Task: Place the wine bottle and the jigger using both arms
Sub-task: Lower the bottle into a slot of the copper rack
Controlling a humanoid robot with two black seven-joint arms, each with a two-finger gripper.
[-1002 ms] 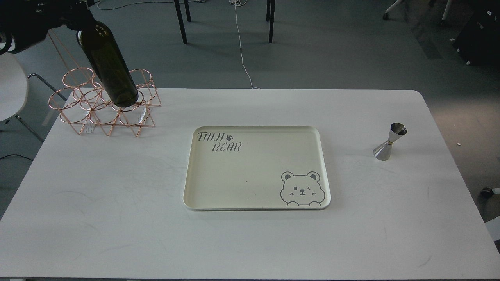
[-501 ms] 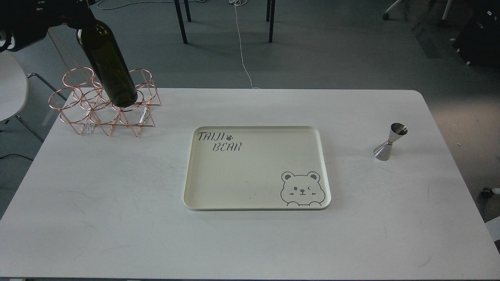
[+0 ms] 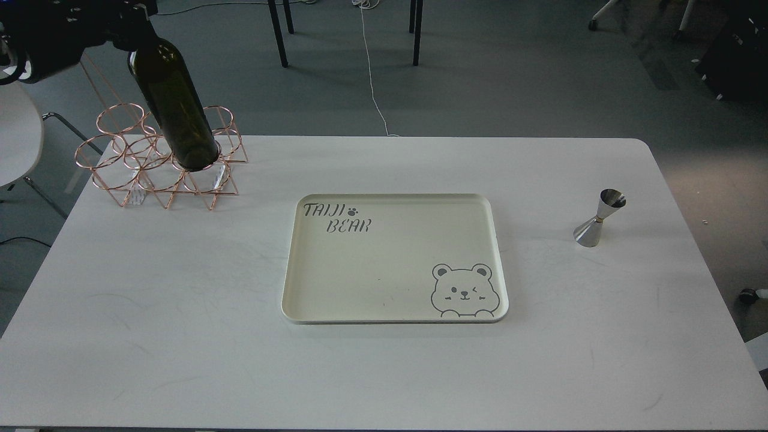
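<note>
The wine bottle (image 3: pixel 174 102) is dark olive-green and tilted, its neck up to the left and its base over the copper wire rack (image 3: pixel 120 174) at the table's far left. My left gripper (image 3: pixel 133 24) is at the top left corner, shut on the bottle's neck; the neck is hidden in the dark gripper. The jigger (image 3: pixel 599 218) stands upright on the table at the right, alone. My right arm and its gripper are out of view.
A cream tray (image 3: pixel 288 264) with a bear drawing and "TAIJI BEAR" lettering lies flat in the middle of the white table (image 3: pixel 150 336). A white chair (image 3: pixel 18 132) stands off the table's left edge. Table legs and a cable are on the floor beyond.
The bottle and my left gripper have shifted a little to the right, the base still over the rack. The jigger and tray have not moved.
</note>
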